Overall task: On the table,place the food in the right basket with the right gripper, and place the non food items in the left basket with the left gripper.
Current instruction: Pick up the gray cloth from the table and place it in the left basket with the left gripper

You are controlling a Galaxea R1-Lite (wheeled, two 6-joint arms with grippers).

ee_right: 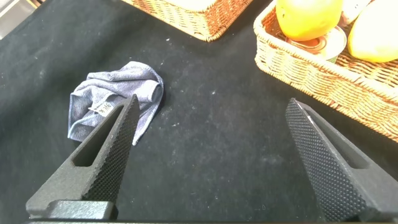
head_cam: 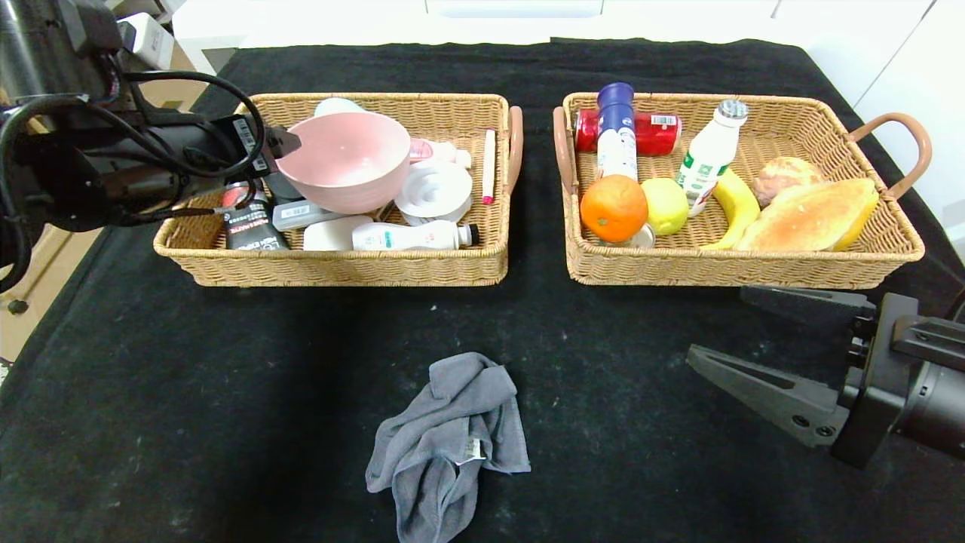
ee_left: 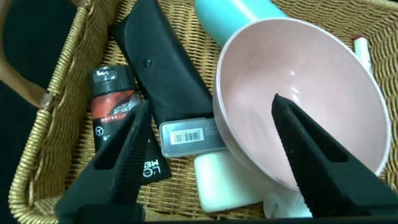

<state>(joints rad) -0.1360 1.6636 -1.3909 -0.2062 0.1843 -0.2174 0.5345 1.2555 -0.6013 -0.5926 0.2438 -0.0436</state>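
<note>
The pale pink bowl (head_cam: 347,160) lies tilted on other items in the left basket (head_cam: 339,268). My left gripper (head_cam: 283,147) is open at the bowl's rim. In the left wrist view (ee_left: 208,106), one finger (ee_left: 317,162) is inside the bowl (ee_left: 298,81) and the other is outside. The grey cloth (head_cam: 452,445) lies crumpled on the table (head_cam: 226,377), also in the right wrist view (ee_right: 118,99). My right gripper (head_cam: 716,323) hangs open and empty in front of the right basket (head_cam: 716,268). That basket holds the orange (head_cam: 614,207), banana (head_cam: 735,207), croissant (head_cam: 810,219) and blue-capped bottle (head_cam: 617,132).
The left basket also holds a black tube (ee_left: 168,68), a black glasses case, white bottles (head_cam: 415,236) and a red pen (head_cam: 488,166). The right basket also holds a red can (head_cam: 656,132), a green apple (head_cam: 665,205), a bun (head_cam: 784,175) and a white drink bottle (head_cam: 709,154).
</note>
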